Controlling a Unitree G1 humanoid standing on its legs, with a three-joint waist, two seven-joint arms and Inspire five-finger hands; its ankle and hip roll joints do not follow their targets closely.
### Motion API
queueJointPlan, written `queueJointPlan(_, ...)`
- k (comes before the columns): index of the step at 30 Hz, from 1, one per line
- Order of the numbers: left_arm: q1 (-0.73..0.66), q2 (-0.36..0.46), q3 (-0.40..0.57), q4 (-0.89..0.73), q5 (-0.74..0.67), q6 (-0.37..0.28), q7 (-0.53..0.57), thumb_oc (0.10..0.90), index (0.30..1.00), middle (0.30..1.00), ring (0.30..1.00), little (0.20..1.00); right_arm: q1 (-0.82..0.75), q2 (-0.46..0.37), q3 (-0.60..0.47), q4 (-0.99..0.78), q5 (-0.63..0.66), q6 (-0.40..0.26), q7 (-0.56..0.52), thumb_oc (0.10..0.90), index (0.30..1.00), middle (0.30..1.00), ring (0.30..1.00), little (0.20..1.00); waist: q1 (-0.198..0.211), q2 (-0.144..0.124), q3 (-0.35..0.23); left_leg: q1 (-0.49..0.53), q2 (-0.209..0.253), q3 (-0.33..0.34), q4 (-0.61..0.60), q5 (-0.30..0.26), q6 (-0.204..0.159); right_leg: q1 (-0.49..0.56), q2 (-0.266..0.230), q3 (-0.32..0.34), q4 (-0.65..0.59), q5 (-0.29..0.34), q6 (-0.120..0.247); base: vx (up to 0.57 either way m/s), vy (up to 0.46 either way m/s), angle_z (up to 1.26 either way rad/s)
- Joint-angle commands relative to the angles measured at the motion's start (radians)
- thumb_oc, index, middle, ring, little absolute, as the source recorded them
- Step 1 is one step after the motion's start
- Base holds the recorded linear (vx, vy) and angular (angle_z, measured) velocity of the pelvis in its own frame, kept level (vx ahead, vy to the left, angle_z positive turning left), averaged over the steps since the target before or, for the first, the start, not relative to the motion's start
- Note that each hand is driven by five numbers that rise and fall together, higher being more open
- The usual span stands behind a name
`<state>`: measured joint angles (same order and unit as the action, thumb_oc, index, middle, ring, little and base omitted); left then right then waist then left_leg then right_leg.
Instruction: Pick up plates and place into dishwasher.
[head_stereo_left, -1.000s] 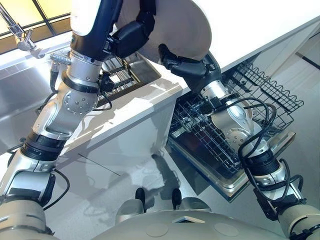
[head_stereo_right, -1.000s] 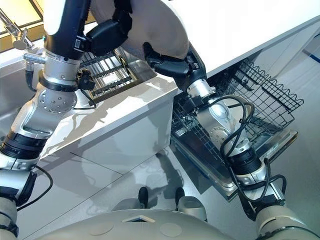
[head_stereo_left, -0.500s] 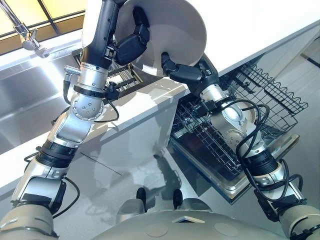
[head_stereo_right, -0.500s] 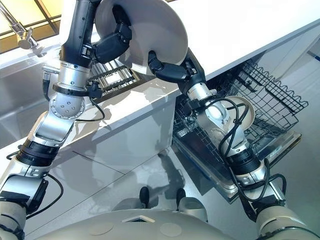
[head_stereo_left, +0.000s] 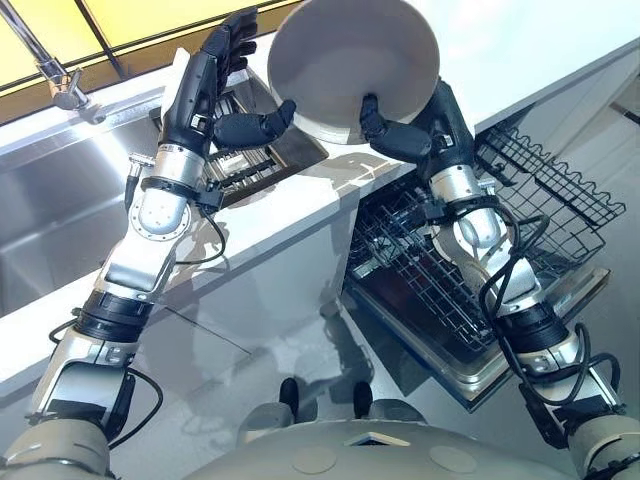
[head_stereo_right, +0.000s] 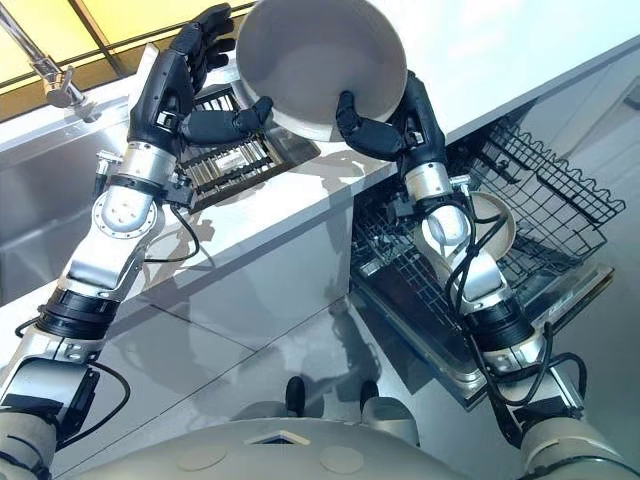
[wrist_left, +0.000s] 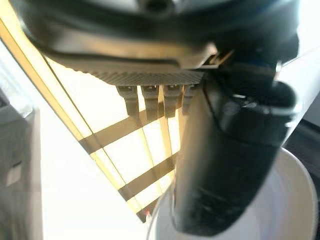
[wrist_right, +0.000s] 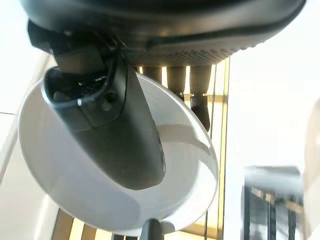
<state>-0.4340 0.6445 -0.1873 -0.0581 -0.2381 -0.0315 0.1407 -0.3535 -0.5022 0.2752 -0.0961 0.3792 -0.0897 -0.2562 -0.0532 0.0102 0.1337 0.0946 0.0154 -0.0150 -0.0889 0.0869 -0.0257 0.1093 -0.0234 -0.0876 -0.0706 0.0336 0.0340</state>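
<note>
The plate (head_stereo_left: 350, 60) is held by the right hand (head_stereo_left: 435, 125) above the counter (head_stereo_left: 300, 215).
Thumb on its face, fingers behind: keep that pinch firm and lower it edge-first, rightward into the dishwasher rack (head_stereo_left: 545, 195). Half a second ago the left hand (head_stereo_left: 205, 90) also gripped it; now it is spread, thumb by the rim.

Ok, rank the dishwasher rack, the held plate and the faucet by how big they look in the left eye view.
Largest: the dishwasher rack.
Next: the plate, raised in the right hand, so probably nearer the camera.
Smallest: the faucet, cut by the view's edge.
</note>
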Motion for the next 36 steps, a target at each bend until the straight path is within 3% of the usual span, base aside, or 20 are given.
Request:
queueJointPlan(1, 0.072, 0.151, 0.252, 0.175, 0.002, 0.047, 0.092, 0.8, 0.9, 0.9, 0.9, 0.9, 0.017, -0.068, -0.429, 0.032, -0.012, -0.184, -0.243, 0.1, 0.3, 0.3, 0.3, 0.2, -0.017, 0.018, -0.098, 0.01, -0.034, 0.062, 0.014, -0.08, 0.008, -0.045, 0.043, -0.02, 0.12, -0.087, 0.048, 0.02, 0.011, -0.05)
queueJointPlan(5, 0.109, 0.159, 0.298, 0.203, 0.003, 0.049, 0.094, 0.8, 0.9, 0.9, 0.9, 0.9, 0.146, -0.077, -0.492, 0.123, -0.097, -0.149, -0.273, 0.1, 0.3, 0.3, 0.3, 0.2, -0.036, 0.027, -0.09, 0.016, -0.038, 0.067, 0.013, -0.084, 0.012, -0.048, 0.041, -0.018, 0.129, -0.092, 0.048, 0.01, 0.025, -0.08)
queueJointPlan(9, 0.126, 0.164, 0.319, 0.222, -0.019, 0.033, 0.122, 0.8, 0.9, 0.9, 0.9, 0.9, 0.216, -0.081, -0.494, 0.249, -0.126, -0.122, -0.233, 0.1, 0.3, 0.3, 0.3, 0.2, -0.046, 0.034, -0.084, 0.017, -0.037, 0.077, 0.013, -0.085, 0.012, -0.053, 0.04, -0.019, 0.138, -0.097, 0.05, 0.01, 0.034, -0.12)
queueJointPlan(17, 0.13, 0.186, 0.343, 0.249, -0.052, 0.025, 0.156, 0.8, 0.9, 0.9, 0.9, 0.9, 0.275, -0.065, -0.433, 0.395, -0.161, -0.126, -0.161, 0.1, 0.3, 0.3, 0.3, 0.2, -0.054, 0.041, -0.065, 0.017, -0.038, 0.084, 0.02, -0.088, 0.012, -0.059, 0.036, -0.023, 0.156, -0.106, 0.048, 0.03, 0.017, -0.05)
queueJointPlan(28, 0.091, 0.228, 0.317, 0.256, -0.082, 0.052, 0.168, 0.8, 0.9, 0.9, 0.9, 0.9, 0.245, -0.106, -0.313, 0.598, -0.227, -0.089, -0.142, 0.1, 0.3, 0.3, 0.3, 0.2, -0.023, 0.042, -0.036, 0.007, -0.04, 0.059, 0.033, -0.089, 0.007, -0.058, 0.034, -0.042, 0.17, -0.117, 0.042, 0.02, 0.003, 0.04)
queueJointPlan(36, 0.05, 0.247, 0.276, 0.241, -0.097, 0.064, 0.158, 0.8, 0.9, 0.9, 0.9, 0.9, 0.164, -0.124, -0.197, 0.691, -0.284, 0.084, -0.165, 0.1, 0.3, 0.3, 0.3, 0.2, 0.015, 0.044, -0.023, -0.002, -0.044, 0.024, 0.036, -0.085, 0.005, -0.055, 0.034, -0.055, 0.175, -0.127, 0.033, 0.03, 0.01, 0.12)
